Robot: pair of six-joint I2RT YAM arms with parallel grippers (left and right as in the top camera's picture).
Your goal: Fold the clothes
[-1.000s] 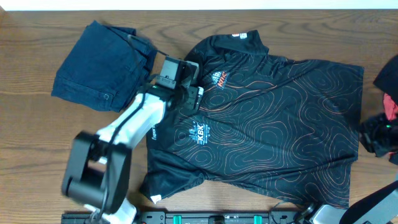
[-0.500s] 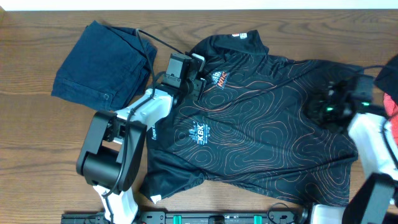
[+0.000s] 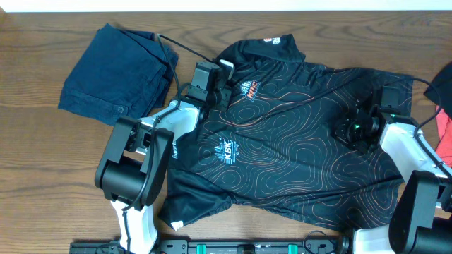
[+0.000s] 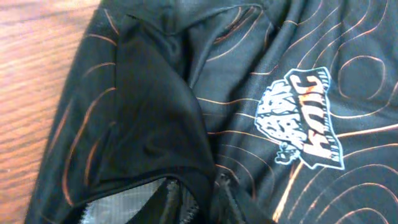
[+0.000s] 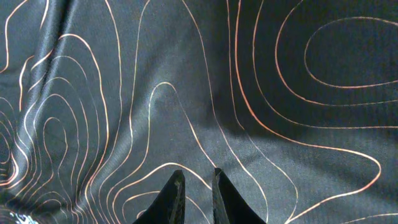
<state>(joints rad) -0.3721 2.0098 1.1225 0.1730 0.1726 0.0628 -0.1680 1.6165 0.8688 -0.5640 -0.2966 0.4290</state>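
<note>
Tabletop (image 3: 35, 176) of dark wood grain under black jersey (image 3: 296, 162)

Bare table (image 3: 35, 162) lies open on the far left and in a strip along the top edge, so a gripper could pass there. The navy denim garment (image 3: 113, 74) fills the upper left, and only a narrow gap of wood separates it from the jersey (image 3: 296, 155); the left arm (image 3: 141, 162) crosses that gap. The jersey's middle is unobstructed from above. The right arm (image 3: 417, 169) lies over the jersey's right side, with the red garment (image 3: 445, 134) just beyond it at the table's edge. A black rail (image 3: 247, 247) bounds the near edge.
</note>
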